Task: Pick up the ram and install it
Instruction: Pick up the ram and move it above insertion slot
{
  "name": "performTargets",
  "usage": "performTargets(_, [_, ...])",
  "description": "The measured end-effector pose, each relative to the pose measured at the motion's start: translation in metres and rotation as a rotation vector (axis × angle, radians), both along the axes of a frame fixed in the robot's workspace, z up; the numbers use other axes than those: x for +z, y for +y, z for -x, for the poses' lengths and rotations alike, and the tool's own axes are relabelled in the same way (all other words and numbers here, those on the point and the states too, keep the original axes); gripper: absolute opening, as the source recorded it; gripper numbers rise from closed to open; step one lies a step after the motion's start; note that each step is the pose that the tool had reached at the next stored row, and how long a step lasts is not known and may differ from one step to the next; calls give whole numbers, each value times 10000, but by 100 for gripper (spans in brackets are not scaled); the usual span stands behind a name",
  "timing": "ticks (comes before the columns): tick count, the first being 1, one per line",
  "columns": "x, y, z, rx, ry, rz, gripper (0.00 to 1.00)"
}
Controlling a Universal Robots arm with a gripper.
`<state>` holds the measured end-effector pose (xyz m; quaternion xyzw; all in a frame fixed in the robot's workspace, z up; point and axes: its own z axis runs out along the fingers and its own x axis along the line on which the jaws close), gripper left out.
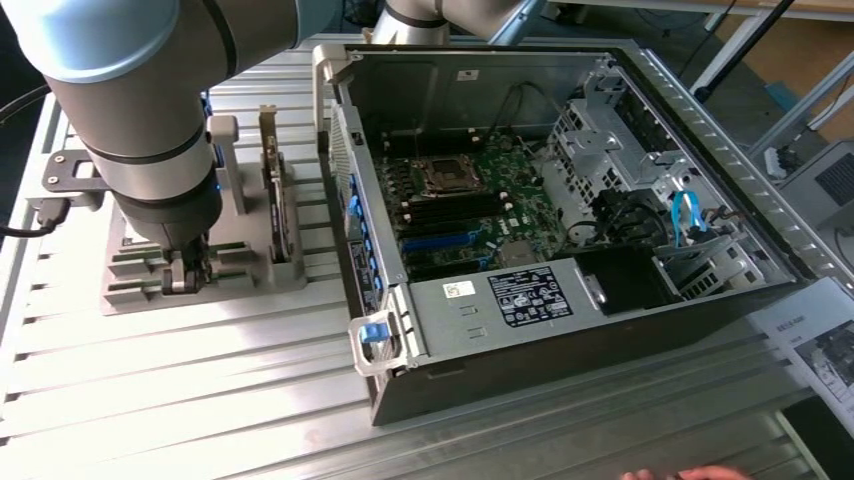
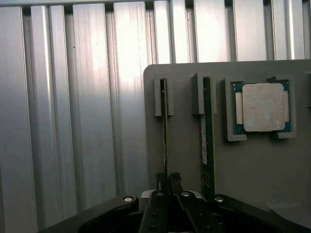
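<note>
Ribbed aluminium table [image 2: 92, 107] | grey holder [image 2: 184, 160] | fingers [image 2: 171, 180] pinched shut on ram [image 2: 165, 131] in its slot

Made out no legible text; found unreadable print on black rectangular label [image 1: 535, 296] atop silver metal power-supply box [image 1: 466, 326].

Exterior high, wide; wrist close, sharing gripper [image 2: 168, 178], holder [image 2: 243, 165].
</note>
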<state>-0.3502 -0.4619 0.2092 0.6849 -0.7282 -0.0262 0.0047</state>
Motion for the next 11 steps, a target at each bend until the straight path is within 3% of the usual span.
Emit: performTargets(11, [14, 0, 0, 19, 0, 0, 12])
